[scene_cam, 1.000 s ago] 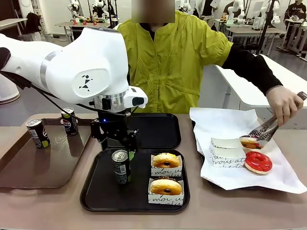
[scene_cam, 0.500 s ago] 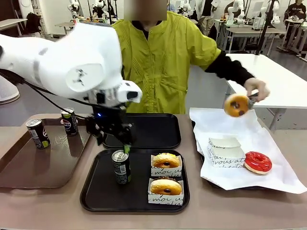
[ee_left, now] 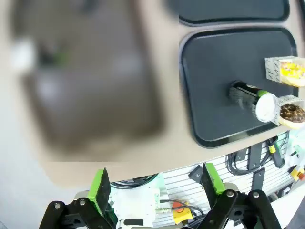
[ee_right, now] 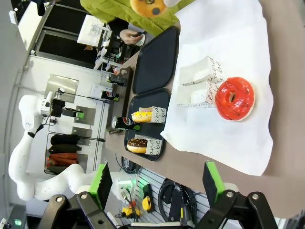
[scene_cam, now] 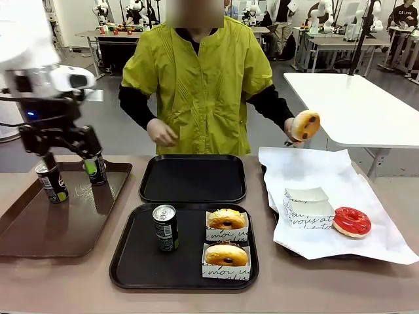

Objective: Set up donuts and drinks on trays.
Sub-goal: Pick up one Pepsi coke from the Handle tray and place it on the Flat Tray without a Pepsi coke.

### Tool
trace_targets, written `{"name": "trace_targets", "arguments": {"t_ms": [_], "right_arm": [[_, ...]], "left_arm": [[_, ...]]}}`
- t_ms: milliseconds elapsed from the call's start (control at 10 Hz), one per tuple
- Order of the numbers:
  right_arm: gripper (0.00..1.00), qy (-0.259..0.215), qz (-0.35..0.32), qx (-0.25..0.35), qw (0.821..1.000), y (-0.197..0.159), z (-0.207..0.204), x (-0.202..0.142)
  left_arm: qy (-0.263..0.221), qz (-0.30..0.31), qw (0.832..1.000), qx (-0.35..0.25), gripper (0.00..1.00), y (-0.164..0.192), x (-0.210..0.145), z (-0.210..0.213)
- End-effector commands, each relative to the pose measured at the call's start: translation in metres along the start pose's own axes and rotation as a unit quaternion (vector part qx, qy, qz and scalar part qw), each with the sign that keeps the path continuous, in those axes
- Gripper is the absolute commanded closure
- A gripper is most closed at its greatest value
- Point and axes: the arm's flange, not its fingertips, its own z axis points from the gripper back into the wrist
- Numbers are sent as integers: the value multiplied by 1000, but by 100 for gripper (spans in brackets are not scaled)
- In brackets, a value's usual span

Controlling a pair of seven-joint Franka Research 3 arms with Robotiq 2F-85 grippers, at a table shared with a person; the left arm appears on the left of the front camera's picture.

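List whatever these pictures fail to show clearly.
- Left wrist view: brown plastic tray smeared by a straight-edged blurred patch; what stands on it is indistinct.
- Right wrist view: golden-orange glazed donut cut off by the top edge.
- Front view: script on white paper sleeves too small to read.

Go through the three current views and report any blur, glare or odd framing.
Front view: the white left arm is motion-smeared at upper left, the rest crisp; the glossy brown plastic tray carries pale glare. Left wrist view: that brown tray is a soft smudge, the near black square plastic tray and its slim dark can clearer. Right wrist view: sharp, rolled sideways.
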Motion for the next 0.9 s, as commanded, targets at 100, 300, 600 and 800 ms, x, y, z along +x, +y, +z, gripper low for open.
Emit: {"name": "trace_targets", "arguments": {"t_ms": [100, 300, 600, 800], "right_arm": [[0, -2, 3, 3, 1000, -1, -1, 0], [0, -2, 3, 3, 1000, -1, -1, 0], [0, -2, 3, 3, 1000, -1, -1, 0], [0, -2, 3, 3, 1000, -1, -1, 0]], "left_arm": [[-2, 40, 999, -30, 0, 62, 15, -10], [-15, 52, 998, -22, 0, 86, 24, -10], [-1, 61, 998, -25, 0, 88, 17, -12], [-1, 61, 998, -25, 0, 88, 17, -12]]}}
